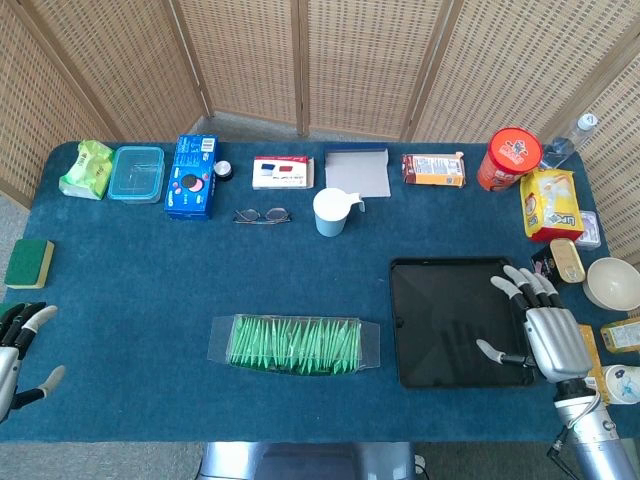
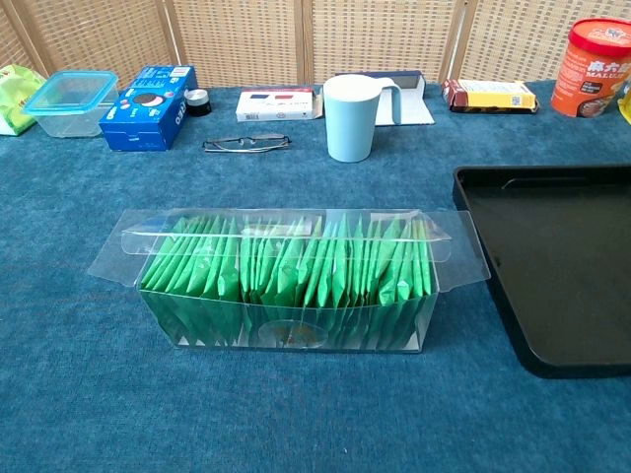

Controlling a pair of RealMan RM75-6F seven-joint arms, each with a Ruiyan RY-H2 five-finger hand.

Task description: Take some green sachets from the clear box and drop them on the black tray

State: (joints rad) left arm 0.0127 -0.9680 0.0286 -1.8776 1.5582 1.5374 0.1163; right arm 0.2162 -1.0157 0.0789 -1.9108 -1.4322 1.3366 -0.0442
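A clear box [image 1: 295,344] [image 2: 291,276] packed with upright green sachets [image 1: 290,342] [image 2: 296,266] stands near the table's front middle, flaps spread. To its right lies the black tray [image 1: 440,300] [image 2: 552,246], with nothing on it. My right hand [image 1: 540,325] hovers over the tray's right edge, fingers spread and holding nothing. My left hand [image 1: 20,350] sits at the far left front edge, fingers apart, holding nothing. Neither hand shows in the chest view.
A light blue cup [image 1: 332,211] [image 2: 351,116] and glasses [image 1: 262,215] [image 2: 246,143] lie behind the box. Along the back are a blue cookie box [image 1: 192,176], plastic container [image 1: 137,172], red can [image 1: 510,158] and snack packs. A sponge [image 1: 29,263] is at the left; a bowl [image 1: 612,282] is right of the tray.
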